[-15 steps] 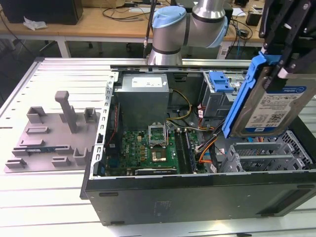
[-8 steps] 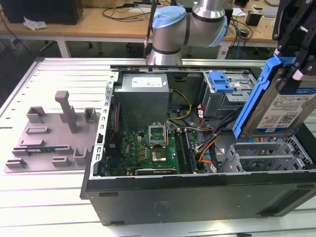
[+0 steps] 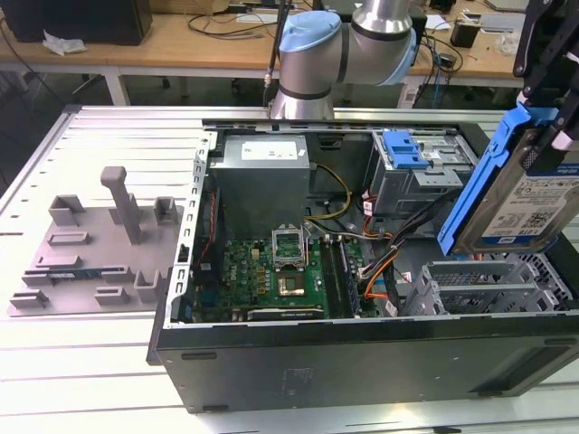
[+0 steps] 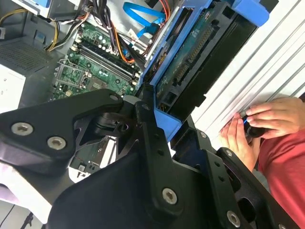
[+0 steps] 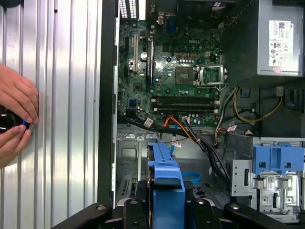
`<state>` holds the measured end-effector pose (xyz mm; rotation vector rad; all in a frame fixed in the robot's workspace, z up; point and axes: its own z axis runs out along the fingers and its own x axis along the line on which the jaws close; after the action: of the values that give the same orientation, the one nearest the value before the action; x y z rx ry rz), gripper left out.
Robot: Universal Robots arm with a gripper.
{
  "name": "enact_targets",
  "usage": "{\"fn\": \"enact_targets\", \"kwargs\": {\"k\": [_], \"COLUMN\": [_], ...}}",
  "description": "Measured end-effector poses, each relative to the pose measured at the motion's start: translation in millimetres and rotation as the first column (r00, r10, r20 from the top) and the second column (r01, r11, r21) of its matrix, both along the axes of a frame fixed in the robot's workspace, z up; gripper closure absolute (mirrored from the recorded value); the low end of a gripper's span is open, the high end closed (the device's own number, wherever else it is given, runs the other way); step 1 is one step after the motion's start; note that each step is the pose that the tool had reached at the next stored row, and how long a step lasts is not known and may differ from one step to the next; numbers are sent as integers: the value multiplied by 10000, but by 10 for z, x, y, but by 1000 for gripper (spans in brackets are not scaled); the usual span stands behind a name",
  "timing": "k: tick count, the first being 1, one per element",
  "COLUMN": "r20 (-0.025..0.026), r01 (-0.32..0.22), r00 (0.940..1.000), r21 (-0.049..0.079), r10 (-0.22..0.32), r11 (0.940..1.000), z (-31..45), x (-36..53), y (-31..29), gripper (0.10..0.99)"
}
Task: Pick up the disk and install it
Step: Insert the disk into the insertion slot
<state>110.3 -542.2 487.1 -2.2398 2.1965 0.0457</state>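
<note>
The disk (image 3: 529,203), a silver drive with a white-and-blue label in a bright blue bracket, hangs tilted above the open computer case (image 3: 362,348) at the exterior view's right. My gripper (image 3: 545,136) is shut on its upper end. Below it sits a grey metal drive cage (image 3: 488,285). In the second wrist view the black fingers (image 4: 145,124) clamp the blue bracket, with the disk (image 4: 200,57) reaching away from them. In the first wrist view the blue bracket of the disk (image 5: 167,174) rises edge-on from my gripper (image 5: 167,207) over the case interior.
A green motherboard (image 3: 280,271), a grey power supply (image 3: 262,176), cable bundles (image 3: 380,262) and a blue latch on a metal cage (image 3: 404,149) fill the case. A grey fixture tray (image 3: 90,244) lies at the exterior view's left. A person's hands (image 5: 14,114) hold a small device beside the case.
</note>
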Motion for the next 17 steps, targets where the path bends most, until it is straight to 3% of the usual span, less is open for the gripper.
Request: {"fn": "enact_targets", "kwargs": {"k": [17], "r20": [0], "r01": [55], "r00": [10000], "r21": [3], "r10": [-55], "r11": [10000], "z": [-26], "x": [-3], "y": [9], "gripper": [718]}}
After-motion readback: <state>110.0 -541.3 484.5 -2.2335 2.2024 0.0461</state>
